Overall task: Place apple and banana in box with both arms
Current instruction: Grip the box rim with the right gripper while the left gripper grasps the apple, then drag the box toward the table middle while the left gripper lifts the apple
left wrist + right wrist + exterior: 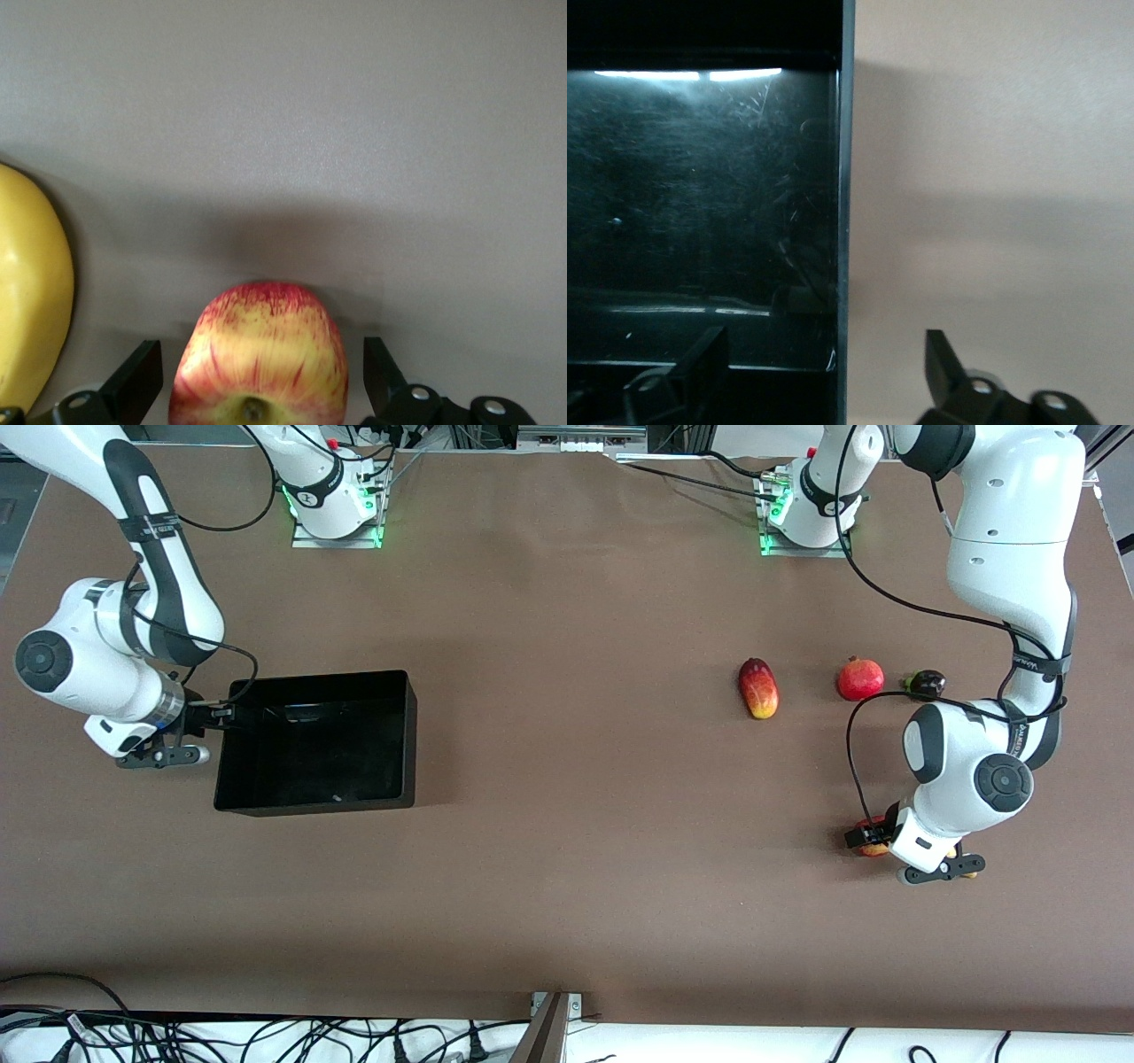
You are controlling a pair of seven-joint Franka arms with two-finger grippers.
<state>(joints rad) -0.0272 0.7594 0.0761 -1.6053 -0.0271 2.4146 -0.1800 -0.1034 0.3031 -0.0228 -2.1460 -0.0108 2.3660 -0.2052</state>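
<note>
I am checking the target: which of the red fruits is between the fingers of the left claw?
The apple, red with yellow streaks, sits between the open left claw fingers, beside the banana. The mango and pomegranate lie farther from the front camera.

On the counter (567,886) there are one black box (403,735), one apple (259,359), one banana (31,283), one mango (758,688), one pomegranate (860,678) and one small dark fruit (928,684). Two arms, each with one gripper: left gripper (261,382), right gripper (824,372).

apple (259,354) beside banana (31,283) | box (403,735) toward right arm's end
</note>
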